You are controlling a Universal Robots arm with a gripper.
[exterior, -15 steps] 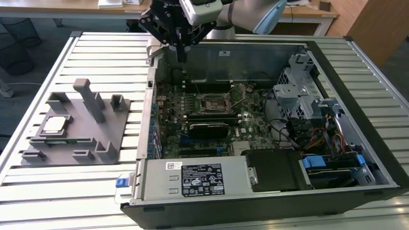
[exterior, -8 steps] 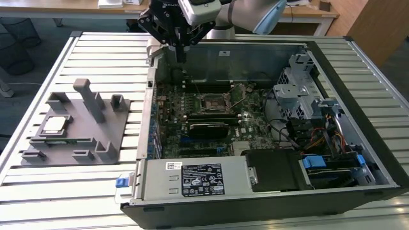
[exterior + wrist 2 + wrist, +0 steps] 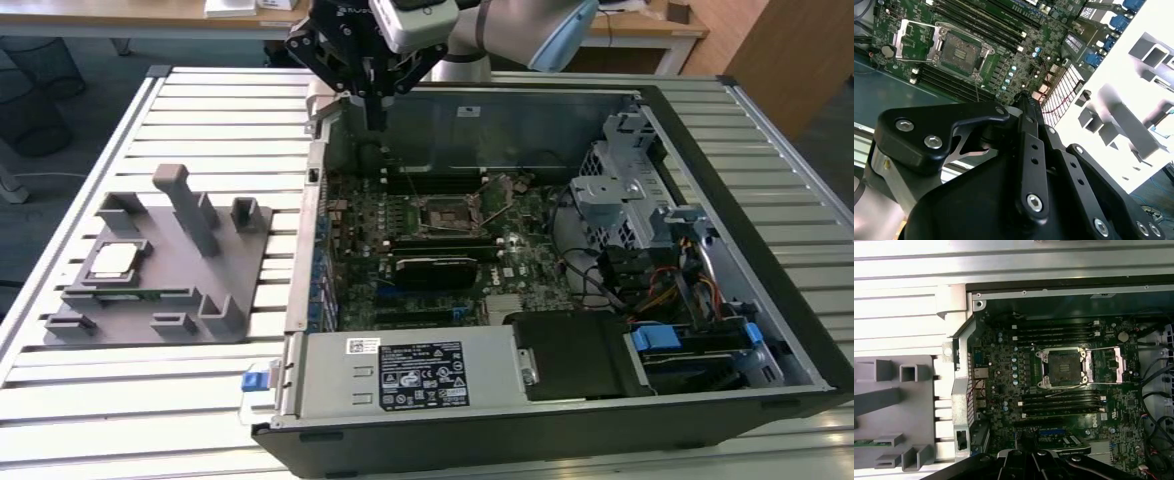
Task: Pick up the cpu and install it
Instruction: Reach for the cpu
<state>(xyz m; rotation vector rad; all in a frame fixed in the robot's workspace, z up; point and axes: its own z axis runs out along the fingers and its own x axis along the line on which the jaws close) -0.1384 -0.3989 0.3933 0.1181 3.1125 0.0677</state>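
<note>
In the exterior view, the gripper (image 3: 379,108) hung above the far wall of the open computer case (image 3: 561,125), its fingers pressed together with nothing between them. The cpu (image 3: 114,260) lay flat in a pocket of the grey fixture (image 3: 227,290), near the worktop (image 3: 174,400) edge on the exterior view's left, well apart from the gripper. I judged that the pocket kept it square for a grasp. In the second wrist view, the gripper (image 3: 1024,97) pointed toward the motherboard. The socket (image 3: 961,50) was empty with its frame lifted, which I believe left it ready to receive the chip. In the first wrist view, the socket (image 3: 1061,367) showed the same open frame.
</note>
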